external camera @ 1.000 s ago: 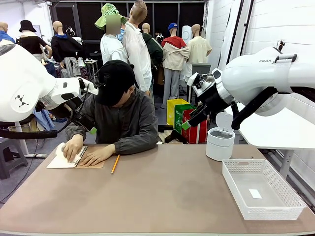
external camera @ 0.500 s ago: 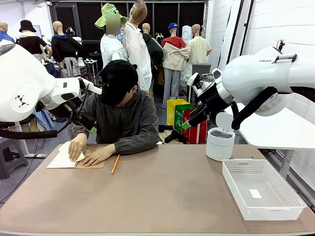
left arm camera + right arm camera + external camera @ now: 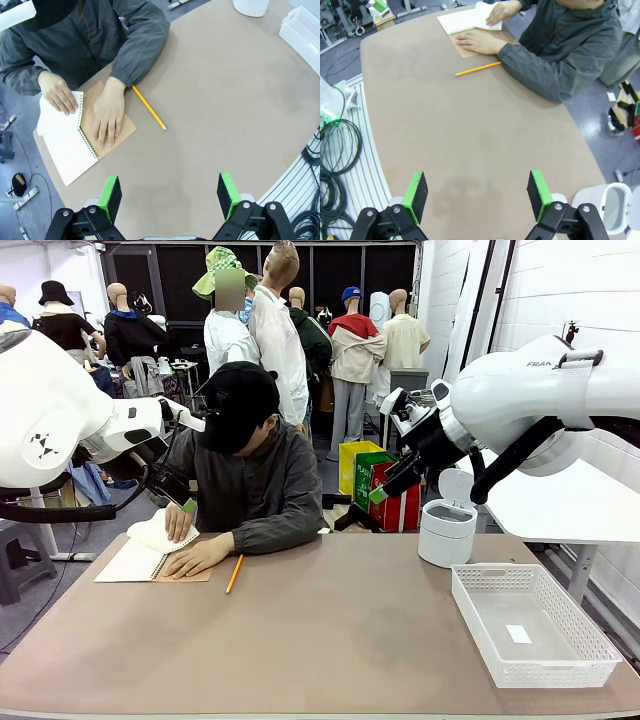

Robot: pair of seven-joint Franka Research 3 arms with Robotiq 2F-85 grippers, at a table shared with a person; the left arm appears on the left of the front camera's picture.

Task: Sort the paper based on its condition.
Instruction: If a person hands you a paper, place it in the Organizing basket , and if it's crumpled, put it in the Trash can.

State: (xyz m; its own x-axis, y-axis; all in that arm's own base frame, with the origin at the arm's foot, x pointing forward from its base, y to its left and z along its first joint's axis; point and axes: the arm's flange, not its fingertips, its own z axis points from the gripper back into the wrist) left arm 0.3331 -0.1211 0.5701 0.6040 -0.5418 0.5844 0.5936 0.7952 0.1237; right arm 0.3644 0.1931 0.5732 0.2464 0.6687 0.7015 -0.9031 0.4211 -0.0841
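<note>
At ten o'clock on the bench [image 3: 330, 640], lifting the paper [image 3: 155, 533] off the notebook [image 3: 135, 565] with a person's fingers [image 3: 180, 526]. Hovering wide open and empty, well apart from it: left hand [image 3: 169, 190], right hand [image 3: 476, 190]. Possibly risking a ragged tear from a hasty pull, muddling its condition.

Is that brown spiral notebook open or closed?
Open: the brown spiral notebook lies spread, one hand on its cover, the other hand holding a white paper sheet raised.
</note>
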